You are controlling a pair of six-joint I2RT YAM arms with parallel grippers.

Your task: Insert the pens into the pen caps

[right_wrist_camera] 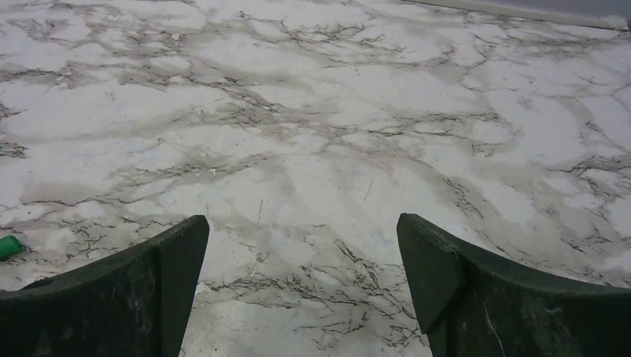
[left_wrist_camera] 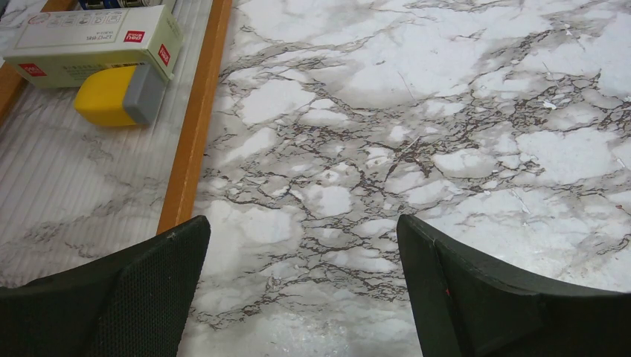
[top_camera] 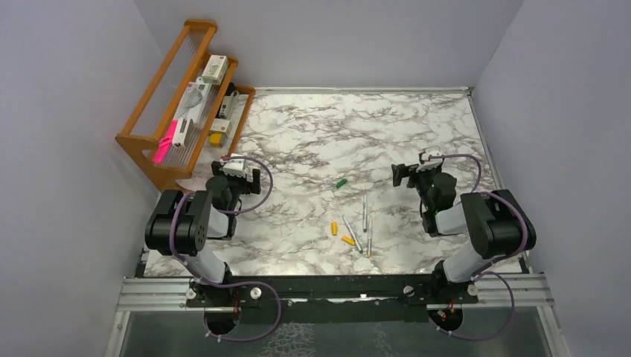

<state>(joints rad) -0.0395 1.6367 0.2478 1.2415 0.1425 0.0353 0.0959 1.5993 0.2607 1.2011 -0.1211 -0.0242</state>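
Three thin grey pens lie loose on the marble table near the front middle: one farthest back, one slanting at the left, one at the right. A dark green pen cap lies behind them and shows at the left edge of the right wrist view. Two yellow-orange pen caps lie beside the slanting pen. My left gripper is open over bare marble at the left, far from the pens. My right gripper is open and empty, right of the green cap.
A wooden rack stands at the back left with boxes and a pink marker. Its wooden rail, a white box and a yellow and grey object lie just left of my left gripper. Grey walls enclose the table.
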